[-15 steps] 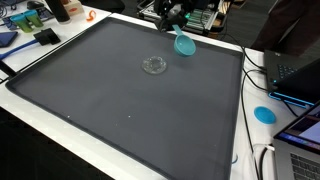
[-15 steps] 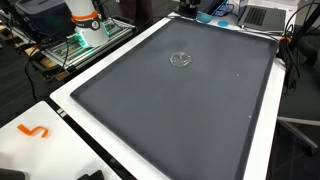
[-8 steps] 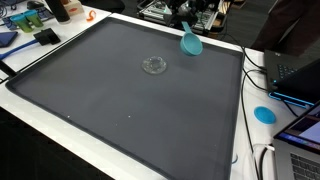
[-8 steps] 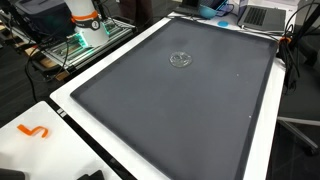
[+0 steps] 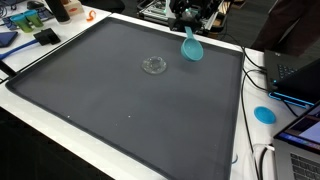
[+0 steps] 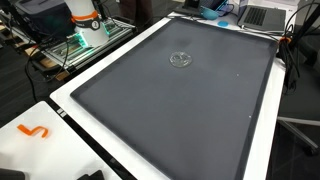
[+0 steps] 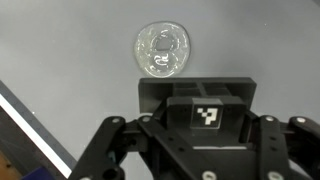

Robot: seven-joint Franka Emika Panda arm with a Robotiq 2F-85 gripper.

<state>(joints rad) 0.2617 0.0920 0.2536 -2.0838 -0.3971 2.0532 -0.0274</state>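
In an exterior view my gripper [image 5: 190,20] hangs over the far edge of the dark mat [image 5: 120,100], shut on a teal spoon-like object [image 5: 191,46] that dangles below it, above the mat. At the top edge of an exterior view the teal object [image 6: 212,10] shows only in part. A small clear round dish [image 5: 154,65] lies on the mat, to the left of and nearer than the teal object; both exterior views show the dish [image 6: 180,60]. In the wrist view the dish [image 7: 162,50] lies beyond my gripper [image 7: 195,100], whose black block with a square marker hides the fingertips and the teal object.
The mat [image 6: 190,110] lies on a white table [image 6: 60,115]. An orange hook [image 6: 35,131] rests on a separate white table. A blue disc [image 5: 264,113], cables and laptops [image 5: 295,75] crowd one side. Electronics and clutter [image 5: 30,25] stand beyond the far corner.
My gripper has carried the teal object a little to the right along the mat's far edge. The clear dish has not moved.
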